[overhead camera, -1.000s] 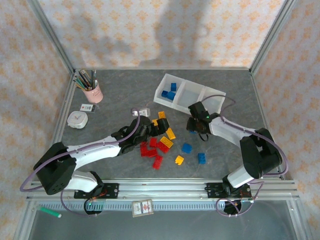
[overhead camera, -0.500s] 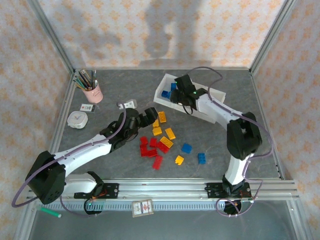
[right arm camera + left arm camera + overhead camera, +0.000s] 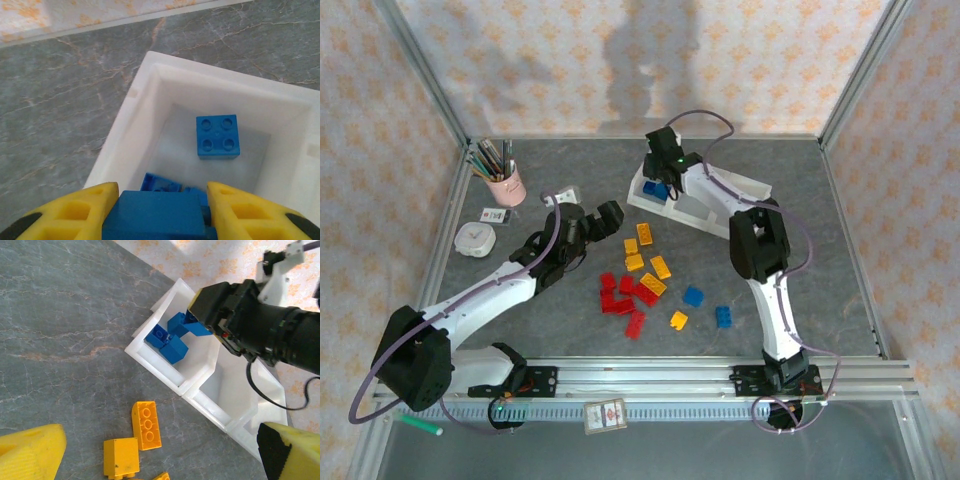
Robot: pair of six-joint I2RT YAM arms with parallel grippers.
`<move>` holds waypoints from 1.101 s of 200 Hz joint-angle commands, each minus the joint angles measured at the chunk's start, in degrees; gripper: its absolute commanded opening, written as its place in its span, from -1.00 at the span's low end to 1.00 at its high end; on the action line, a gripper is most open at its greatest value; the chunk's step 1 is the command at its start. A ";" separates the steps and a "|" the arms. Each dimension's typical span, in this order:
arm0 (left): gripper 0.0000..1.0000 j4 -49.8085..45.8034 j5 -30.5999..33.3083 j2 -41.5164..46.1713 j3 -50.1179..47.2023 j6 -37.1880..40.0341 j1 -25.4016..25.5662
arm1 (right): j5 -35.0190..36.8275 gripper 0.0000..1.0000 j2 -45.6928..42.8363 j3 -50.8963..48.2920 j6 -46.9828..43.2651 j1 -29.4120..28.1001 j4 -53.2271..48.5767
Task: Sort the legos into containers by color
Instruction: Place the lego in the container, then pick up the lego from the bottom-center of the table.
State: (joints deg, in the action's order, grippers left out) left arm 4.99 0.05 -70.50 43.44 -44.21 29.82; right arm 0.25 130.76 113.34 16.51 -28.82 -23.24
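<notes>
We log, well left of the left claw [image 3: 608,216]: pink cup [image 3: 508,187] of pencils [image 3: 488,158], upright on the grey marbled worktop [image 3: 800,200]. Just nearside of it, a small card [image 3: 495,215], then a white dial-faced gadget [image 3: 475,239]. Green marker [image 3: 420,424] lies nearside of the front rail [image 3: 650,375].

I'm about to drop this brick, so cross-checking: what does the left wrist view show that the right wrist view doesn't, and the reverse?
Left wrist view: the right gripper from outside, over the end compartment; the neighbouring compartment; loose yellow-orange bricks on the table. Right wrist view: its yellow fingers clamped on the blue brick, close up, from directly above the compartment floor. Both: the end compartment holding blue bricks.
</notes>
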 commanded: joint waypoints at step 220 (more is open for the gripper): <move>0.98 -2.21 -6.76 5.31 -4.15 -0.52 0.10 | -1.96 0.28 -31.91 -35.30 3.78 -4.11 2.91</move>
State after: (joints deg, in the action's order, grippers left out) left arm 3.40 -5.41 -67.09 41.76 -43.62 28.88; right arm -2.24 103.88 83.79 17.15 -32.45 -20.01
